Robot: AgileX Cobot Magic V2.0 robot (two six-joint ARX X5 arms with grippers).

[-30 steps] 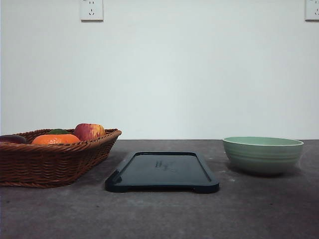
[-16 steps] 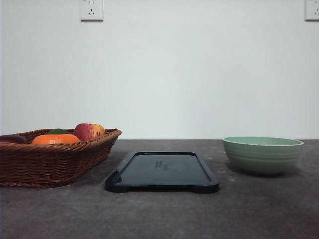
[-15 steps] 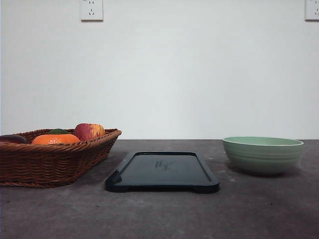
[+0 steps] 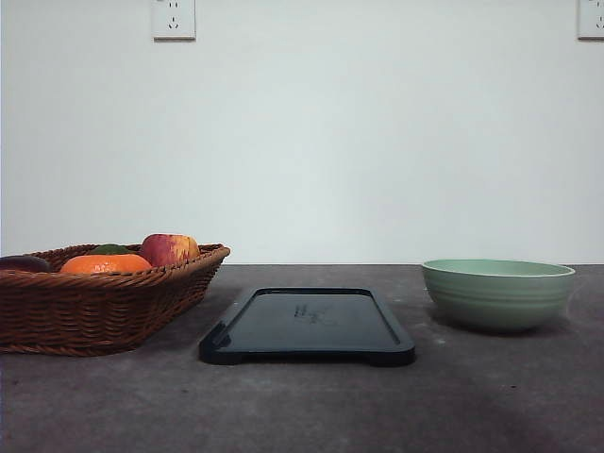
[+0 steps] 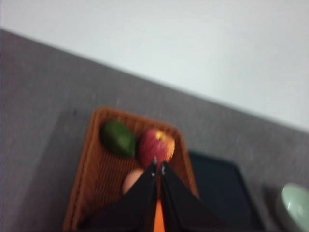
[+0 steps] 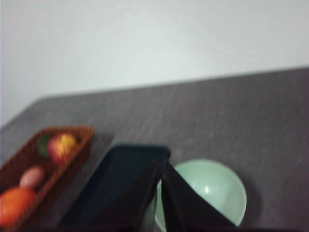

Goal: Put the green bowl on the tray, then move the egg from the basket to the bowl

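The green bowl [image 4: 497, 293] stands on the dark table at the right, apart from the tray [image 4: 308, 325], which lies in the middle. At the left sits the wicker basket [image 4: 90, 307] with fruit. In the left wrist view my left gripper [image 5: 158, 164] is shut, high up on the near side of the basket [image 5: 91, 164], with the pale egg [image 5: 131, 181] well beyond and below its fingers. In the right wrist view my right gripper [image 6: 162, 164] is shut, high up on the near side of the bowl [image 6: 212, 191] and the tray; the egg [image 6: 32, 177] lies in the basket [image 6: 29, 159].
The basket holds a red apple [image 4: 169, 249], an orange [image 4: 105, 263], a green fruit [image 5: 118, 137] and a dark fruit [image 4: 23, 263]. A white wall with sockets [image 4: 174, 19] stands behind the table.
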